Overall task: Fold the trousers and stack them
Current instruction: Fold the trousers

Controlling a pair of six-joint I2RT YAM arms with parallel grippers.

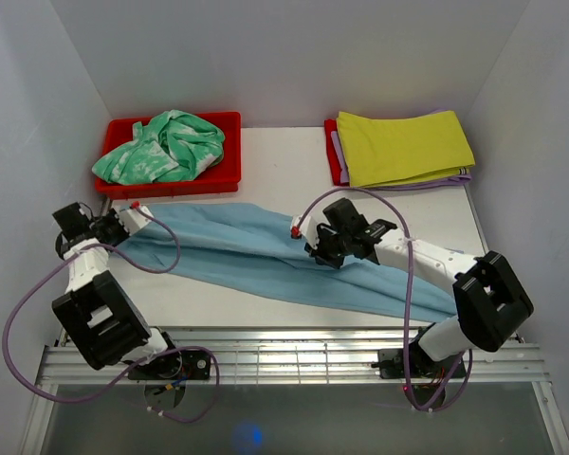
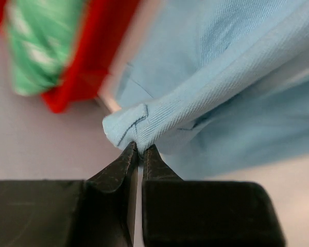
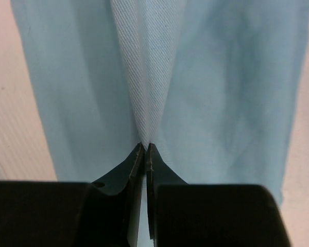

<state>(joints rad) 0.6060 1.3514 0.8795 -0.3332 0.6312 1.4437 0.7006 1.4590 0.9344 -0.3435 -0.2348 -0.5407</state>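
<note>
- Well, the left gripper (image 2: 139, 148) is pinched tight on a bunched corner of the trousers (image 2: 221, 77), with the cloth spreading beyond its tips.
- Likewise, the right gripper (image 3: 145, 146) is clamped on a raised ridge mid-cloth, and fabric falls away on either side of its fingers.

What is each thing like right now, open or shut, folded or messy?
Trousers: unfolded, stretched long across the table.
Left gripper: shut on one end of the trousers.
Right gripper: shut on a pinched ridge of the trousers.
Green garment: crumpled in a heap.
Red tray: holding the green garment.
Yellow cloth: folded flat.
</note>
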